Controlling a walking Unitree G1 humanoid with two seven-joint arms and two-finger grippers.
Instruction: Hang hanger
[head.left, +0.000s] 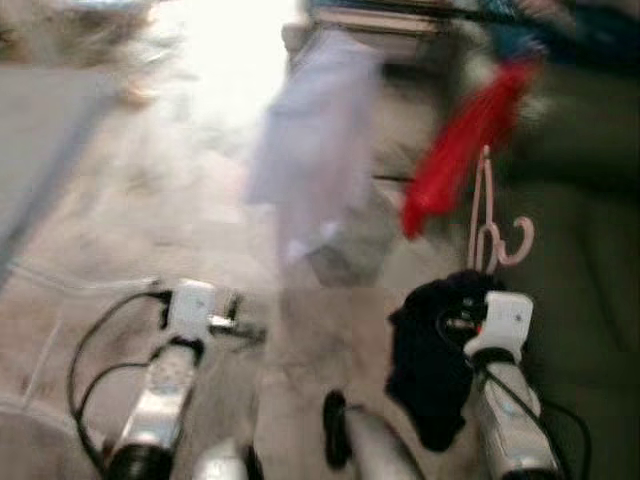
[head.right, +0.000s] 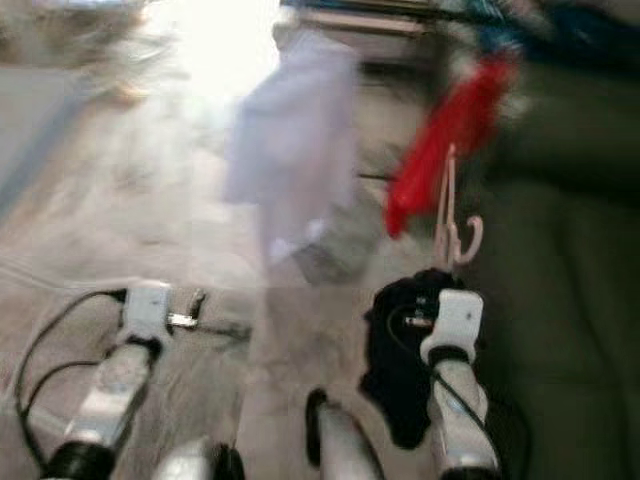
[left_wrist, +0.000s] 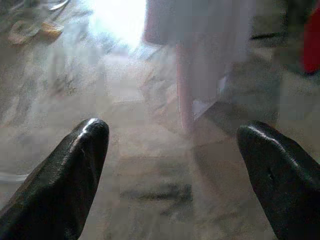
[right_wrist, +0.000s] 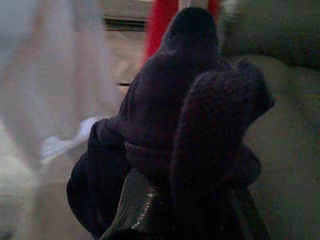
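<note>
A pink hanger (head.left: 487, 225) stands upright above my right gripper (head.left: 487, 272), hook out to the right, with a dark knitted garment (head.left: 435, 355) draped around it. The right gripper is shut on the hanger. In the right wrist view the dark garment (right_wrist: 190, 115) covers most of the fingers (right_wrist: 137, 207). My left gripper (head.left: 235, 322) is held out low over the floor. In the left wrist view its black fingertips (left_wrist: 82, 150) stand wide apart with nothing between them. All views are blurred.
A white garment (head.left: 315, 140) and a red garment (head.left: 465, 150) hang from a rail (head.left: 400, 15) ahead. A dark green sofa (head.left: 590, 260) fills the right side. Black cables (head.left: 90, 350) loop by my left arm. Bright light falls on the pale floor (head.left: 150, 200).
</note>
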